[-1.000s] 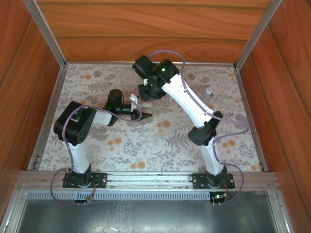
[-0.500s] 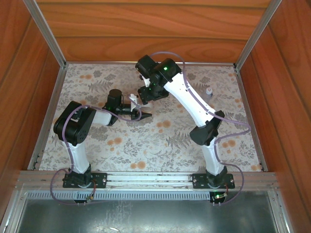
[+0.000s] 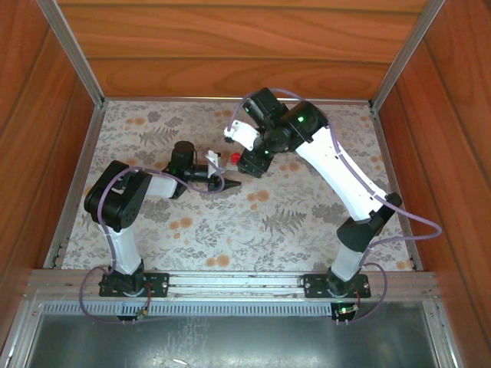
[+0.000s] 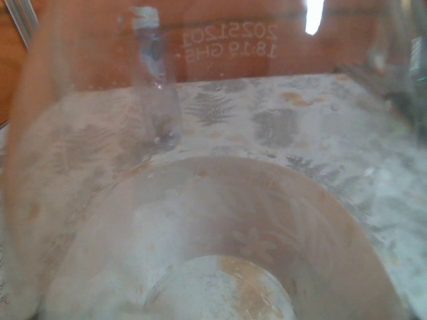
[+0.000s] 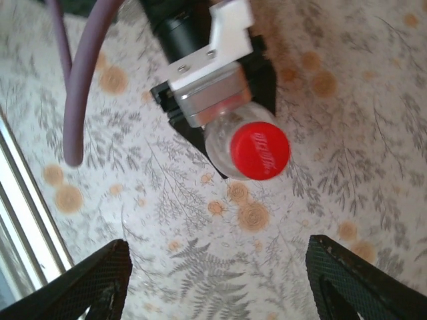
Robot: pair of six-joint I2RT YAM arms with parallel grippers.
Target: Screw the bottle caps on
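My left gripper (image 3: 222, 182) is shut on a clear bottle (image 5: 223, 143) and holds it upright over the floral mat. A bright red cap (image 5: 260, 150) (image 3: 215, 159) sits on the bottle's neck. My right gripper (image 5: 220, 293) (image 3: 252, 163) hangs open and empty above and to the right of that cap, its fingertips (image 5: 93, 280) well apart from it. The left wrist view looks through the held bottle's clear wall. Beyond that wall a second clear bottle (image 4: 155, 93) stands on the mat with a whitish cap (image 4: 143, 17) on top.
The floral mat (image 3: 230, 230) covers the table. Wooden walls (image 3: 245, 69) and aluminium rails (image 3: 77, 54) close it in at the back and both sides. My right arm (image 3: 345, 176) stretches diagonally over the right half. A purple cable (image 5: 77, 80) hangs beside the left gripper.
My right gripper has opened and drawn back to the right from the bottle top, leaving the red cap uncovered. My left arm has stayed still with the bottle.
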